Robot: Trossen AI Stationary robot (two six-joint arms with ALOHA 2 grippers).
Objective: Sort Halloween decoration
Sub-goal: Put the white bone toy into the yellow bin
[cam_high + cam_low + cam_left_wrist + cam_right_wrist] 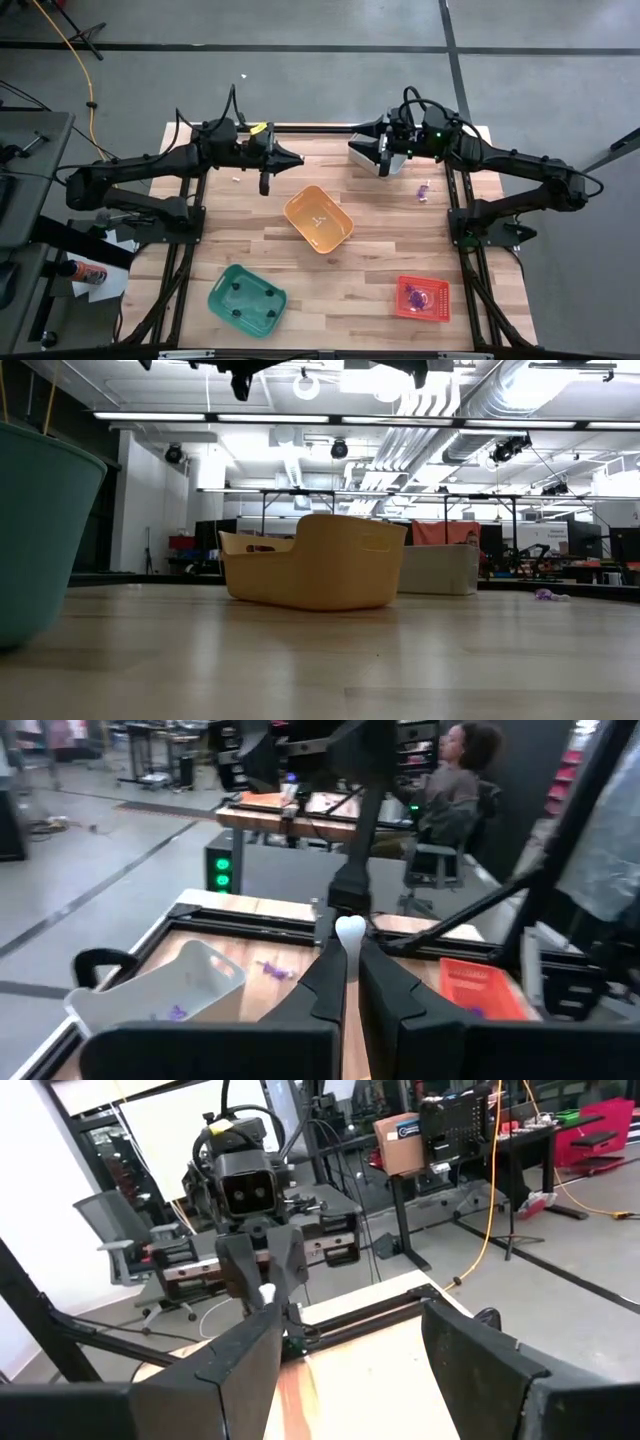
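The left gripper (296, 159), raised above the far side of the table, pinches a small whitish trinket (349, 931) between its closed fingertips — seen from the opposite arm's wrist, the pale piece (266, 1293) shows at the tip of the dark fingers. The right gripper (372, 152) hangs facing it across the far edge, fingers spread wide and holding nothing, over a white bin (366, 157).

On the wooden table (380, 240), the green bin (246, 299) sits at the near left with dark pieces inside; the orange bin (318, 218) stands at the centre, a few small pale objects in it; the red bin (423, 298) at the near right holds purple trinkets (417, 296). One purple trinket (423, 191) lies loose on the wood near the right arm, well apart from the bins — another tiny pale bit (235, 179) rests by the left arm.
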